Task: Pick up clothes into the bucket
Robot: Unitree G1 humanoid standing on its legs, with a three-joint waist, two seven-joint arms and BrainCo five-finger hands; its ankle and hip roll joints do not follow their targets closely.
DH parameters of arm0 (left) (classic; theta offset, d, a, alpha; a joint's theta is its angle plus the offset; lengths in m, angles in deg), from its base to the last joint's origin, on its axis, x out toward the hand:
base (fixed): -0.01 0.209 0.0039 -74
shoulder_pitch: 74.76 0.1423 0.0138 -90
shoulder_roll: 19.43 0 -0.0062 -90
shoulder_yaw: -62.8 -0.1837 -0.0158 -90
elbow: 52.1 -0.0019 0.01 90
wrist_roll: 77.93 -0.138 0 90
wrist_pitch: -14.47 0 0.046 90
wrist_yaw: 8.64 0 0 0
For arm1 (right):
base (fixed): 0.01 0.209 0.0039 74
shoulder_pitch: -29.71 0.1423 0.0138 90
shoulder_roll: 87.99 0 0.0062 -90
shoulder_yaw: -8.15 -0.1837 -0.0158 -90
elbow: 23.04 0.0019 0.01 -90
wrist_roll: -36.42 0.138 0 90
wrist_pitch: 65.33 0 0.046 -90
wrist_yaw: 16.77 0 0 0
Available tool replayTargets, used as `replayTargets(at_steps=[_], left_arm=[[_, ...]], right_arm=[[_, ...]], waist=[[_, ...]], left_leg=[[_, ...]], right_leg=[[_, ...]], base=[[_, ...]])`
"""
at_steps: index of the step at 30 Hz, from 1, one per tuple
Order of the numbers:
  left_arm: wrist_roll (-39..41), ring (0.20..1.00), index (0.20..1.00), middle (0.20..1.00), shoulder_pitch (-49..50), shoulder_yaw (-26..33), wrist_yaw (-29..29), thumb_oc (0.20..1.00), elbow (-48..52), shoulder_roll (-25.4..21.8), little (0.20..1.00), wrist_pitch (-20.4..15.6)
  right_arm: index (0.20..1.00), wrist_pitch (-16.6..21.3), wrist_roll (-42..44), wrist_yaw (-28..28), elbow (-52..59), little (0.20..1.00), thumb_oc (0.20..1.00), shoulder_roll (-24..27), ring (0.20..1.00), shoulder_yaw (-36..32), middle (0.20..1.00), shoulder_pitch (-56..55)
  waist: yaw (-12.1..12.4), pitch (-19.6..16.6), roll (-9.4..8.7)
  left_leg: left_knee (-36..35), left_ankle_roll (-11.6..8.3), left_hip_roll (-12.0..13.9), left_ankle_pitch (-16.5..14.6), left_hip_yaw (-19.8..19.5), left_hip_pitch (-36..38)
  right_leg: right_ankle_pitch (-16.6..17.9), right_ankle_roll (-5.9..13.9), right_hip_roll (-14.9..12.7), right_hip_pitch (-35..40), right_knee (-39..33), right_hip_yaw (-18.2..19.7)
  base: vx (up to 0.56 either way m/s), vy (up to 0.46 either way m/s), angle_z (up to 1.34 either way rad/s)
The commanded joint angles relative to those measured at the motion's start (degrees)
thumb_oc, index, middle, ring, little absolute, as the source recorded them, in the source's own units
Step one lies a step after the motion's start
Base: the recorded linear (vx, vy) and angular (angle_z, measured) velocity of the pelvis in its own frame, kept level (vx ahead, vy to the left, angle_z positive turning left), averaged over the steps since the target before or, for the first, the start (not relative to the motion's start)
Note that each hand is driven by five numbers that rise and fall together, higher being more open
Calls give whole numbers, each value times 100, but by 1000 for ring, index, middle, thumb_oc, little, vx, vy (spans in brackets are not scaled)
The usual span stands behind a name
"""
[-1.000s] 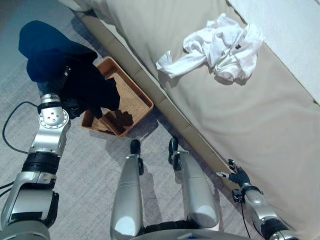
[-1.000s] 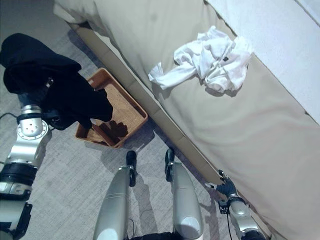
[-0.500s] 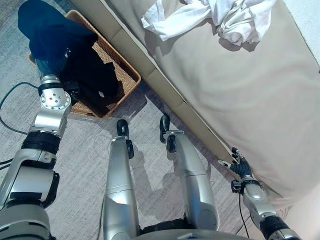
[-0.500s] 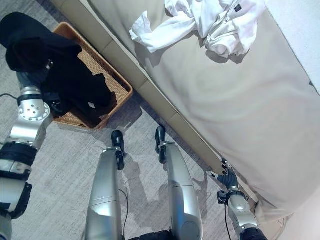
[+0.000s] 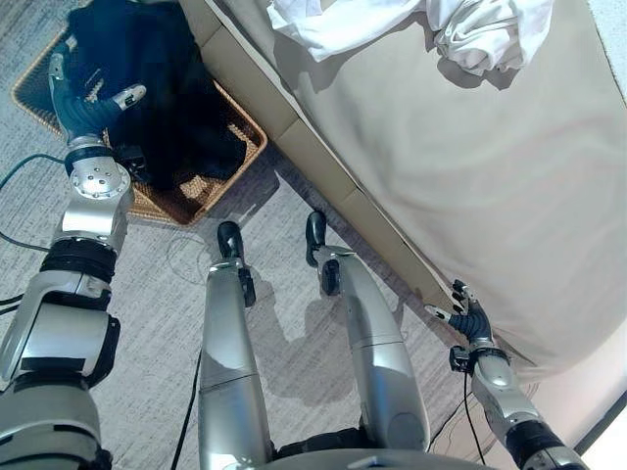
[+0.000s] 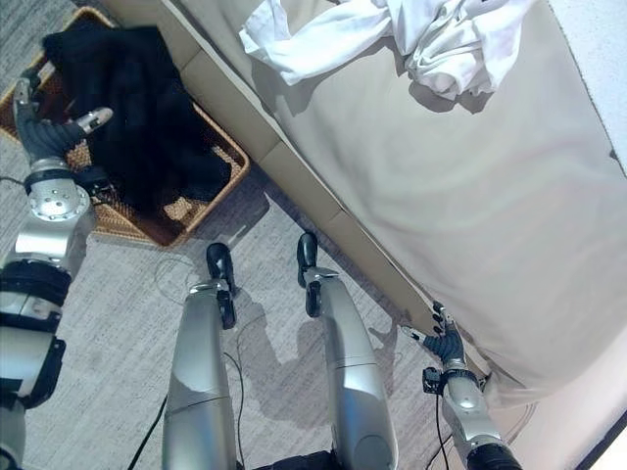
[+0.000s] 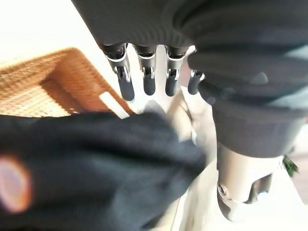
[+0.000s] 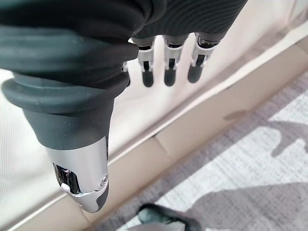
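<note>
The dark garment point(image 5: 162, 93), soft and heavy, lies heaped in the woven wicker basket point(image 5: 240, 147) beside the bed point(image 5: 470, 196), so by my reading one piece is done. The crumpled white clothes point(image 6: 392, 34) lie on the bed's smooth beige cover, well apart from the basket, not yet collected. The left hand point(image 5: 83, 103) hovers over the basket with fingers spread and empty, the right hand point(image 5: 468, 318) relaxed by the bed's edge

dark garment point(image 5: 162, 93): crumpled, lying inside the basket, draped over its bed-side rim | basket point(image 5: 201, 191): woven brown, rectangular, on the grey carpet just beside the bed | white garment point(image 6: 392, 34): rumpled heap on the bed, well apart from the basket
</note>
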Motion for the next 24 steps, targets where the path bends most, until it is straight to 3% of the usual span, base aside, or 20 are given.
replayTargets(at_steps=[1,9,14,16,17,23,24], left_arm=[[235,1000,1000,1000,-103,294,16,1000,-169,-58,1000,-154],[415,1000,1000,1000,757,979,141,1000,-242,532,1000,-133],[-13,1000,1000,1000,2243,1267,203,1000,595,1441,1000,-403],[-316,1000,1000,1000,2582,1109,106,1000,668,1722,1000,-431],[-557,1000,1000,1000,2711,943,-21,1000,703,1816,1000,-438],[-928,1000,1000,1000,3400,410,-816,1000,1052,2114,1000,-522],[-1161,1000,1000,1000,3521,231,-982,1000,988,2254,1000,-509]], right_arm=[[1000,105,117,-156,319,1000,1000,155,1000,45,1000,-89],[1000,66,79,-308,395,1000,1000,154,1000,63,1000,92],[1000,242,232,-547,895,1000,1000,128,1000,-169,1000,553],[1000,284,213,-581,924,1000,1000,134,1000,-176,1000,740],[1000,314,195,-590,950,1000,1000,120,1000,-196,1000,852],[1000,274,20,-527,751,1000,1000,132,1000,-313,1000,1049],[1000,218,-161,-532,626,1000,1000,118,1000,-307,1000,1109]], waist=[[87,-83,-111],[166,-83,-10],[404,-83,241],[469,-83,316],[481,-83,351],[608,-83,614],[641,-83,690]], left_leg=[[40,339,-131,-461,-87,479],[-508,269,-153,-255,35,962],[-1370,156,-242,115,173,1731],[-1753,115,-294,288,193,2090],[-2035,117,-337,587,242,2181],[-3035,22,-409,950,171,3308],[-3382,-30,-399,1069,138,3771]], right_leg=[[196,424,-245,561,-631,70],[300,402,-319,880,-931,134],[473,392,-398,1440,-1372,163],[546,390,-432,1738,-1580,146],[764,338,-481,1808,-1767,91],[889,362,-482,2800,-2313,-26],[898,374,-475,3230,-2516,-106]], base=[[0,0,0],[-2,2,0],[0,0,0],[-49,-14,5],[-89,-24,14],[7,-46,13],[33,-90,13]])
